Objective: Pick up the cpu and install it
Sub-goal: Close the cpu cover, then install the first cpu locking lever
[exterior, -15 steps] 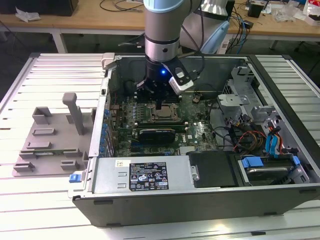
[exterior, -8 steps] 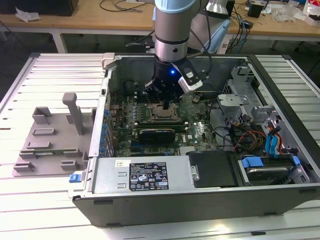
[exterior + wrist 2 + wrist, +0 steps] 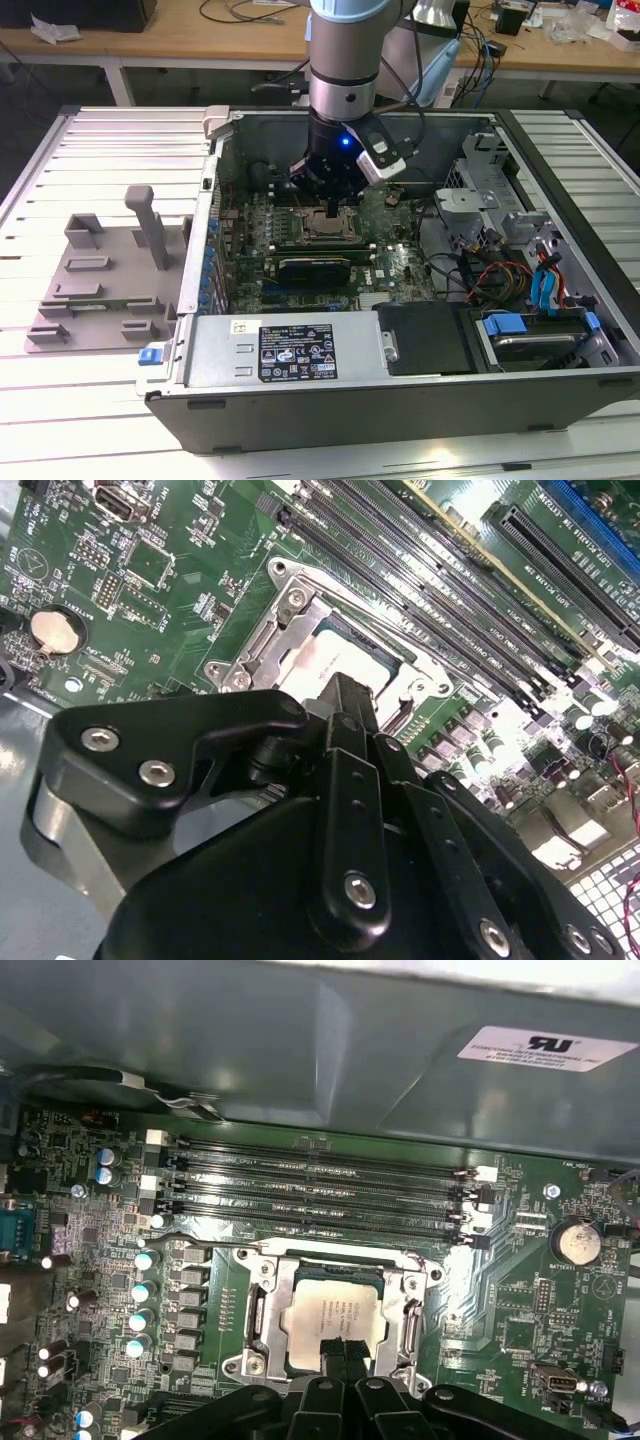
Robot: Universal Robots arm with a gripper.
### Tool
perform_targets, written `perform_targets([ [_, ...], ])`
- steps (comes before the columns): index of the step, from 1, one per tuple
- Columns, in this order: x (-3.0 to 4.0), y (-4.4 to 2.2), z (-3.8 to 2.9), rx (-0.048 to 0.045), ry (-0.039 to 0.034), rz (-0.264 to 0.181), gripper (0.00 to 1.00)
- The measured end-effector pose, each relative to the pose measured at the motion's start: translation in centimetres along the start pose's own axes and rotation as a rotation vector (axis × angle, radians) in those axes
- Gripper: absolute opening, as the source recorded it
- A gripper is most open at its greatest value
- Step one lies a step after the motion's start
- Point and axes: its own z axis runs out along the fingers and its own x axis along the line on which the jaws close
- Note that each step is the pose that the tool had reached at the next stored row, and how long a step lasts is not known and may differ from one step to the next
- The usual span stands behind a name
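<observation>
Exterior view showed a slatted white table (image 3: pixel 100 140) carrying an open computer case (image 3: pixel 300 410) laid on its side, its interior facing up; on the exterior view's left of the case, touching the table, lay a grey plastic fixture plate (image 3: pixel 90 290) with raised blocks; inside the case lay the green motherboard (image 3: pixel 400 265); the silver and blue robot arm (image 3: pixel 343 60) came straight down into the case over the board, ending in the black gripper (image 3: pixel 330 195) just above the socket area; in the first wrist view, four long memory slots (image 3: pixel 320 1190) ran side by side beside the cpu socket (image 3: pixel 265 1310), whose metal frame stood around the chip; the cpu (image 3: pixel 335 1310) sat flat inside that socket, its pale silver-grey top facing up; the gripper's fingers (image 3: pixel 347 1360) were drawn together with no gap to speak of, holding nothing, their tips over the near edge of the cpu; whether the tips touched the chip I could not tell; a round coin battery (image 3: pixel 577 1242) sat on the board, apart from the socket.
</observation>
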Motion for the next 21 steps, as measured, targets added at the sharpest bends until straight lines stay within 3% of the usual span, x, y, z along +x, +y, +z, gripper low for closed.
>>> perform_targets([
  [15,0.00,-0.01,-0.31,0.0003,0.0002,0.000,0.11],
  [21,-0.01,-0.01,-1.03,0.0000,0.0000,0.000,0.11],
])
